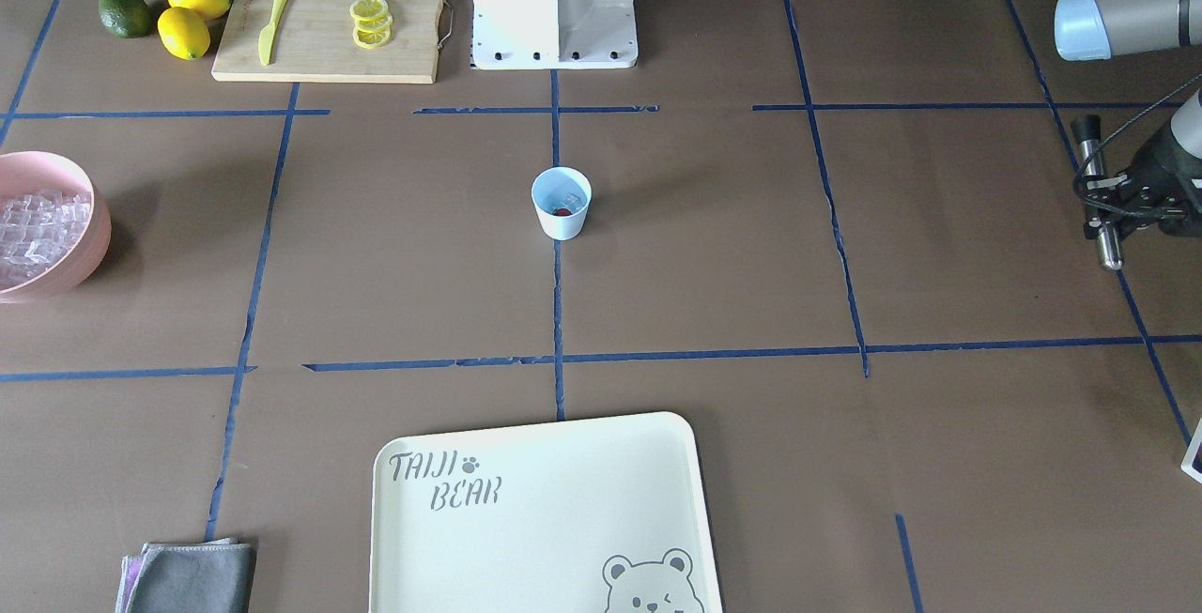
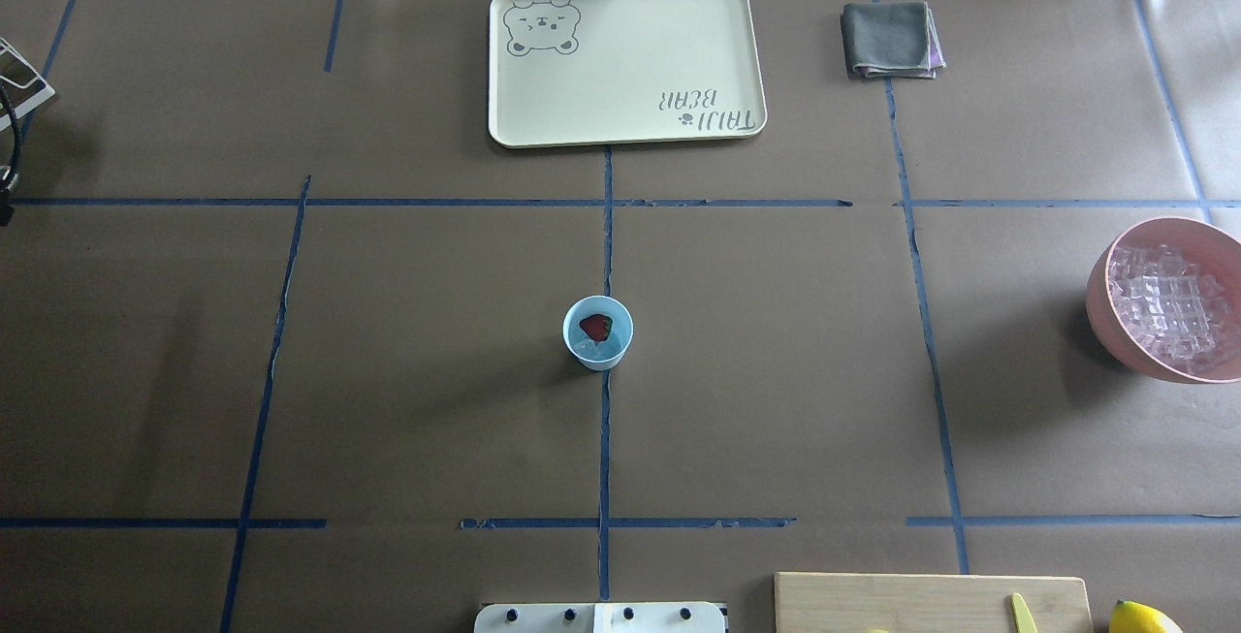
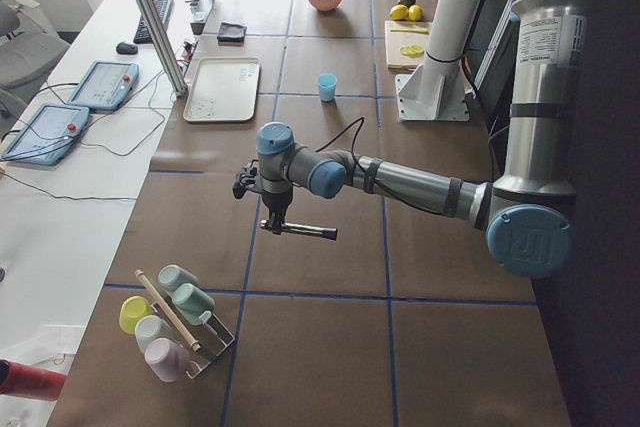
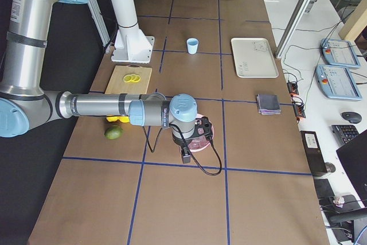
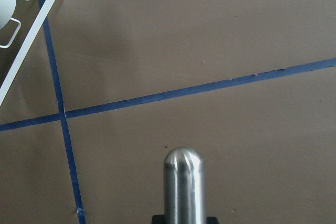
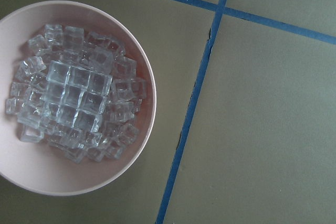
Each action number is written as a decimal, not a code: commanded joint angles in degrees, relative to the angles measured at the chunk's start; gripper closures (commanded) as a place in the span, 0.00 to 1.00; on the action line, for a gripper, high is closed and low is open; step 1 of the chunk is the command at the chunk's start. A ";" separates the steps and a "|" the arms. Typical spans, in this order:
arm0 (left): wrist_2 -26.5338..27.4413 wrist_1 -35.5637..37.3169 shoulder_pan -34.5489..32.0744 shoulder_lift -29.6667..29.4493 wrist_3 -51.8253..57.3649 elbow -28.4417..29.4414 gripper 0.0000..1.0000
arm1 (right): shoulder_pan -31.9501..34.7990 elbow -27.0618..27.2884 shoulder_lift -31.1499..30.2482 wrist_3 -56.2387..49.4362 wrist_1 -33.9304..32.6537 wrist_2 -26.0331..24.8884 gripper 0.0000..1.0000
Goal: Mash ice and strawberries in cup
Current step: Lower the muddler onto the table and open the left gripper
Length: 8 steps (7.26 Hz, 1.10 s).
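The cup (image 2: 598, 332) stands mid-bench on a blue tape line, with the strawberry (image 2: 595, 327) and ice (image 2: 590, 351) inside it.
Well apart, at the bench's end, the left gripper (image 1: 1101, 209) has its fingers clamped on a metal rod (image 1: 1109, 245), held level above the bench. The right gripper (image 4: 186, 154) hangs over the pink bowl (image 6: 79, 177) of ice cubes (image 6: 79, 98); whether its fingers are wide or narrow I cannot tell.

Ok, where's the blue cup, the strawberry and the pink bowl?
Small pale-blue plastic cup (image 1: 562, 226), front-facing view, outer wall.
Tiny red strawberry (image 2: 595, 327), overhead view, middle.
Round pink bowl (image 6: 73, 177), right wrist view, inside wall.
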 commanded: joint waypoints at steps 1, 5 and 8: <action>0.00 -16.82 0.12 1.82 -6.42 10.93 0.99 | 0.00 0.00 -0.03 0.00 0.00 0.00 0.00; 0.00 -25.51 1.51 1.48 -14.02 15.99 0.98 | 0.00 0.00 -0.21 -0.09 0.09 0.00 0.00; 0.08 -25.51 2.67 1.56 -13.32 15.65 0.01 | 0.00 0.00 -0.21 -0.09 0.09 -0.09 0.00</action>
